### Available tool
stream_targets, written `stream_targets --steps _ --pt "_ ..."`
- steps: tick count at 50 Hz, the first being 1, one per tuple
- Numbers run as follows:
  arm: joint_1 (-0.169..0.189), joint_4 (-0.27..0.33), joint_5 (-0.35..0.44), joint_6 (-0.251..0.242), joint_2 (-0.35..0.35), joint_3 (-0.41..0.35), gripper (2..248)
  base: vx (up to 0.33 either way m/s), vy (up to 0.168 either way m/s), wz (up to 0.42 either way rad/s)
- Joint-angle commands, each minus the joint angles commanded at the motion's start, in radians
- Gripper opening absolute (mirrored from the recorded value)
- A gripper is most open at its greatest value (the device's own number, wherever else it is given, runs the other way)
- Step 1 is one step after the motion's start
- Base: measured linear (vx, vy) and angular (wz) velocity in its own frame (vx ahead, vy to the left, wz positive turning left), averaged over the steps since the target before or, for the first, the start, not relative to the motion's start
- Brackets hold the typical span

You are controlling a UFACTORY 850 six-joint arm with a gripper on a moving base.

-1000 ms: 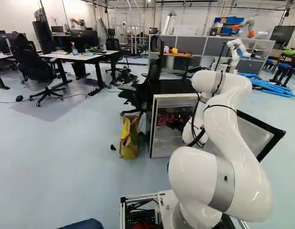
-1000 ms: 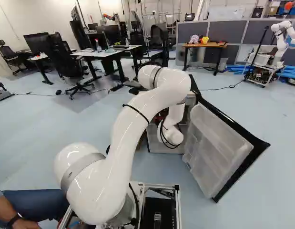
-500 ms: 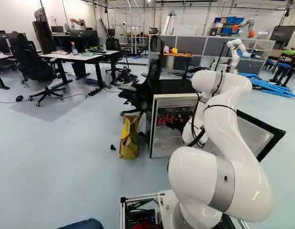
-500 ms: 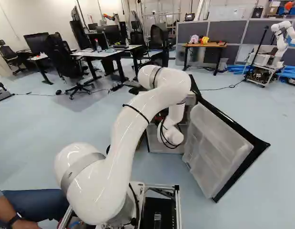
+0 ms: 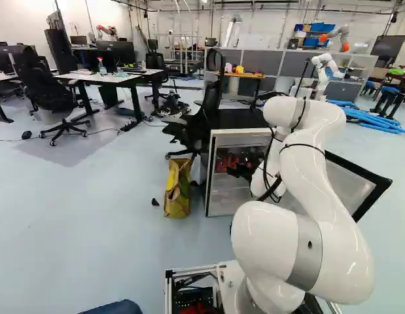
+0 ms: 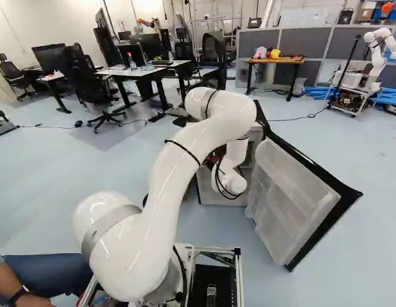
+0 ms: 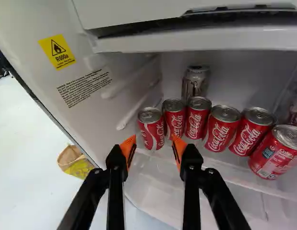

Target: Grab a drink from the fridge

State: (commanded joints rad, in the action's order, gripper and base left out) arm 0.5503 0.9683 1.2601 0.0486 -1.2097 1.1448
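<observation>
The black gripper (image 5: 240, 171) reaches into the open white fridge (image 5: 241, 119) in the left base view. Seen from the wrist, the gripper (image 7: 153, 149) stands open, its two orange pads apart. Just ahead of the gap is a red can (image 7: 151, 128), the end one of a row of several on the shelf, nearest the fridge's side wall; neither finger visibly touches it. A silver can (image 7: 195, 82) stands behind the row. One more red can (image 7: 278, 152) stands at the row's far end, closer to the shelf's front.
The fridge door (image 6: 293, 198) is swung open to the arm's right. A white compartment front (image 7: 138, 14) hangs over the shelf. Beside the fridge are a yellow bag (image 5: 177, 188) and a black chair (image 5: 195, 124). Another robot (image 6: 377, 54) stands farther back. A person's leg (image 6: 47, 275) is near the base.
In the left base view the gripper has barely moved inside the fridge, and the red cans still show beside it. The base and the fridge have stayed put.
</observation>
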Motion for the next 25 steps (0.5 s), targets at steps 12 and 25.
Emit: stream_targets --steps 12,25 --pt "-0.003 0.012 0.000 0.000 -0.005 0.012 129 0.000 0.000 0.000" --pt "-0.009 0.018 -0.001 0.000 -0.014 0.033 129 0.000 0.000 0.000"
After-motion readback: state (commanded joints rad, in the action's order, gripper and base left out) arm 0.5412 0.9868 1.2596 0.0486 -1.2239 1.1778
